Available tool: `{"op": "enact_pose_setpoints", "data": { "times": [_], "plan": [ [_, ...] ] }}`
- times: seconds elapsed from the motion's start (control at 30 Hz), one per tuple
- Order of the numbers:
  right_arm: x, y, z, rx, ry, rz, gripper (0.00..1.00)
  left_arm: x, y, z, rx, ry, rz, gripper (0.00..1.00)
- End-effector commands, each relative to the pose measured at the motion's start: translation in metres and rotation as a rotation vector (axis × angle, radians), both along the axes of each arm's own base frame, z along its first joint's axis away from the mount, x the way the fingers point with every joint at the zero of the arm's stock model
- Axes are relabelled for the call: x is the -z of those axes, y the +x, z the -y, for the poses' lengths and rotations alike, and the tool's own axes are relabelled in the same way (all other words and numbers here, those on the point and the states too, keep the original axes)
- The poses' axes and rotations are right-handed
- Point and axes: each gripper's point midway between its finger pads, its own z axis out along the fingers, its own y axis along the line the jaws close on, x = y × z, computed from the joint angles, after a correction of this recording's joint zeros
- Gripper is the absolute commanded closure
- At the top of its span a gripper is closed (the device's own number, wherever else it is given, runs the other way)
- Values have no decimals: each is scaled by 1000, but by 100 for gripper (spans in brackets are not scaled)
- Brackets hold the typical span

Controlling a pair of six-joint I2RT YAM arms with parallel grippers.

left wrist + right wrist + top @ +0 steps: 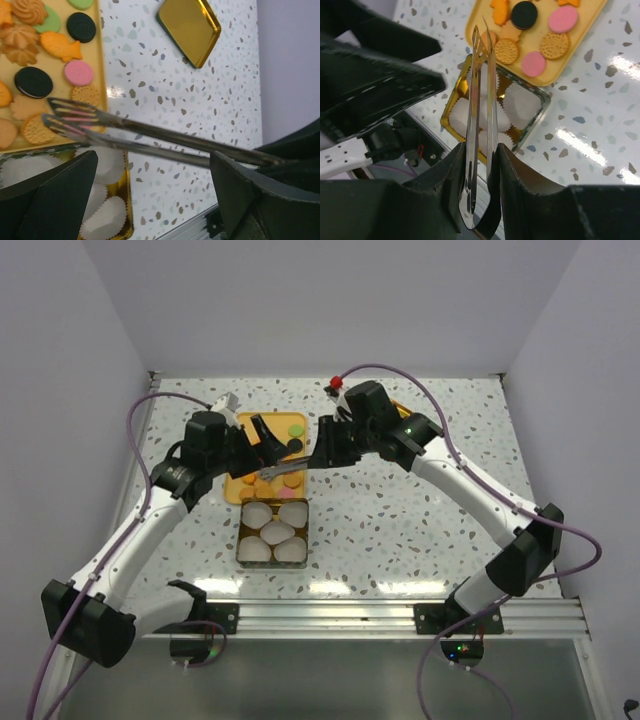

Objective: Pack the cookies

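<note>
The cookies (283,430) lie on a yellow tray (246,421); they are orange, tan, black, pink and green, and also show in the left wrist view (79,73) and the right wrist view (555,45). A gold box (241,540) with white paper cups (273,532) stands just in front of the tray. My right gripper (482,165) is shut on metal tongs (481,95), whose tips hang over the tray's near edge (65,112). My left gripper (155,185) is open beside the tongs, over the tray.
A gold lid (190,27) lies on the speckled table right of the tray. Both arms crowd the space above tray and box. An aluminium rail (390,615) runs along the table's near edge, and grey walls enclose the other sides.
</note>
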Motion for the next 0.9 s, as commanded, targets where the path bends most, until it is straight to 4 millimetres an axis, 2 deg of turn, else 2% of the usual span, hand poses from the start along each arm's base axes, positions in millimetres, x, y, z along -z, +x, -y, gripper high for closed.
{"op": "enact_pose_setpoints", "data": {
  "times": [0.0, 0.03, 0.13, 0.3, 0.47, 0.63, 0.67, 0.77, 0.87],
  "plan": [
    [-41, -12, -11, -1, 116, 82, 70, -30, 11, 30, 35, -187, -8, 0],
    [-44, -13, -11, 7, 115, 92, 72, -24, 12, 32, 27, -191, -49, 0],
    [-47, -12, -4, 59, 88, 129, 75, -25, 9, 32, -15, -233, -121, 0],
    [-44, 3, 27, 241, -26, 206, 81, -53, 6, 28, -73, -281, -128, 0],
    [-46, 8, 38, 302, -116, 260, 85, -76, 11, 29, -87, -288, -131, 0],
    [-67, 11, 33, 330, -56, 296, 86, -67, 13, 37, -102, -361, -183, 0],
    [-70, 11, 32, 331, -44, 302, 86, -57, 13, 39, -101, -371, -206, 0],
    [-91, 10, 34, 365, 6, 348, 86, -59, 13, 52, -76, -458, -248, 0],
    [-101, 10, 34, 381, 29, 377, 86, -65, 17, 57, -66, -492, -243, 0]
  ]
}}
